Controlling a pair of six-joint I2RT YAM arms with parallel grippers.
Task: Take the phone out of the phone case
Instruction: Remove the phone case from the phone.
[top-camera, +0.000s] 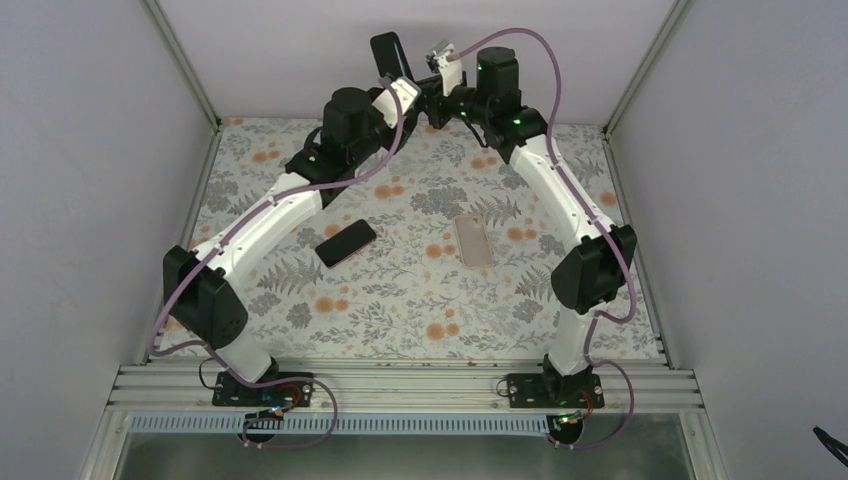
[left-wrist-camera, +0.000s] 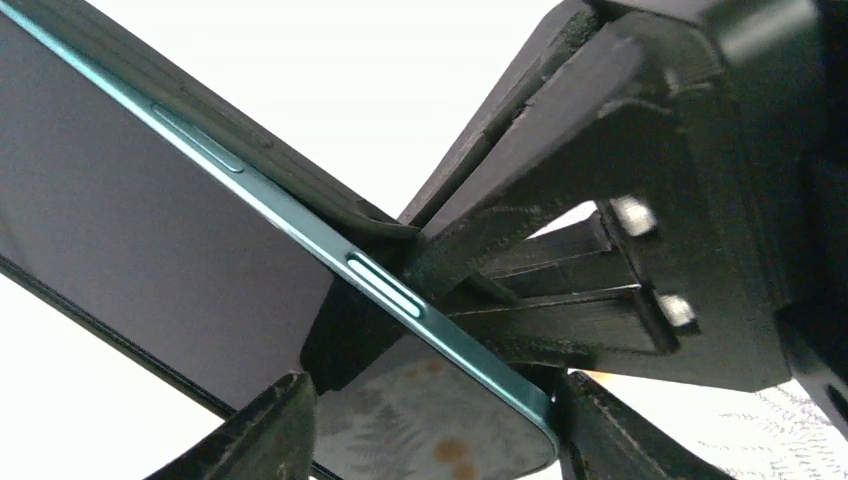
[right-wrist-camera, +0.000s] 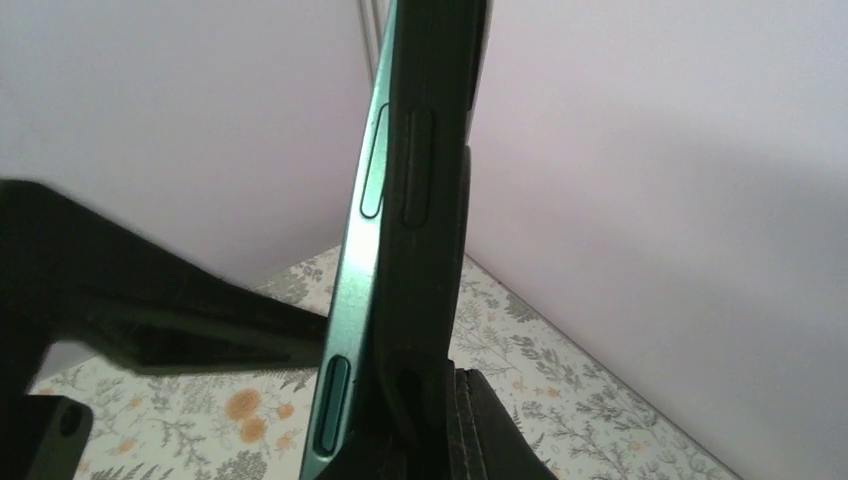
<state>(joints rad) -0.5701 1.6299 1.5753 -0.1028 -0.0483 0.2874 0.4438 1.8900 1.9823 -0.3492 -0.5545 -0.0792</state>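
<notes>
The left arm (top-camera: 270, 215) and right arm (top-camera: 565, 195) wear white shells between chunky black joints, each trailed by a lilac cable (top-camera: 553, 75) looping along its length. Black base plates (top-camera: 262, 388) anchor both. Small green lights (top-camera: 517, 122) glow on the right arm's upper joints. The left gripper (left-wrist-camera: 430, 420) and right gripper (right-wrist-camera: 400, 380) are matte black plastic with fine ridges; 2 bright silver screws (left-wrist-camera: 632, 215) stud the right gripper's frame.
</notes>
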